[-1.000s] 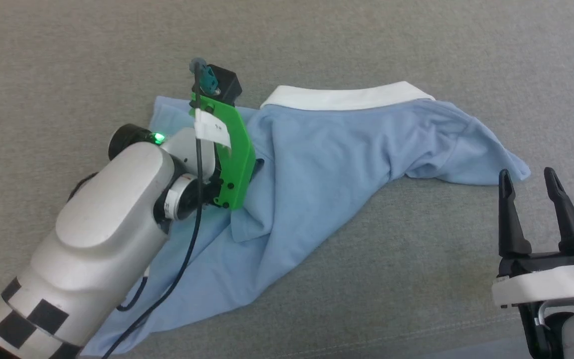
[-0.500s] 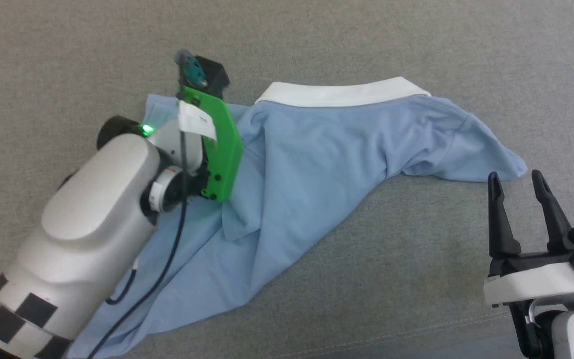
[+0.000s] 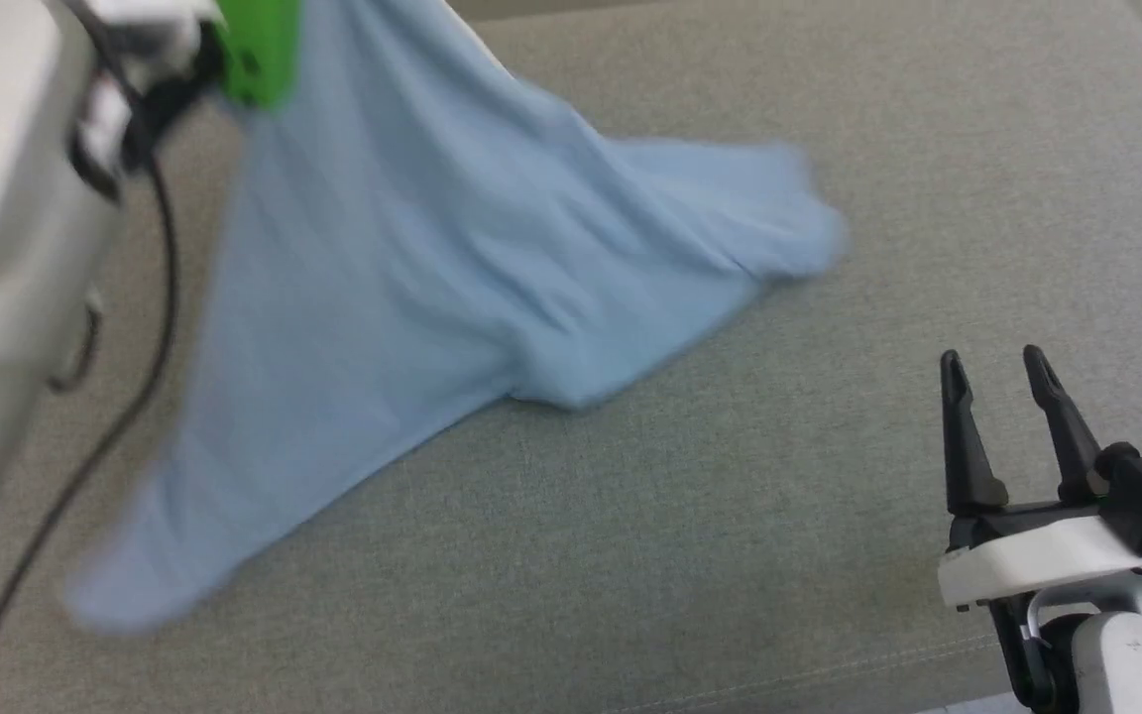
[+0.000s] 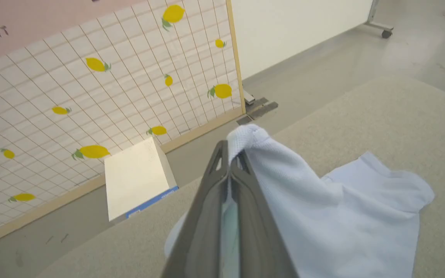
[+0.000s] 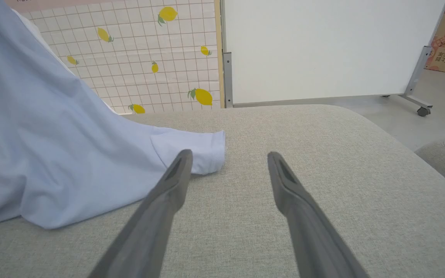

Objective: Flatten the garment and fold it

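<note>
Left gripper (image 4: 230,148), clamped on a bunched edge of the light blue soft-knit T-shirt (image 3: 432,258), holds it aloft, the rest trailing on the grey woven cushion (image 3: 730,555). Right gripper (image 3: 992,359) hangs wide, empty. Flattening is in hand; next, the right likely must catch a free edge.

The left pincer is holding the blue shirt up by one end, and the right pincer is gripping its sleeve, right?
Not quite. The right pincer is open and grips nothing; it is merely near the sleeve, as the right wrist view shows. The left pincer does hold the shirt up by one end.
</note>
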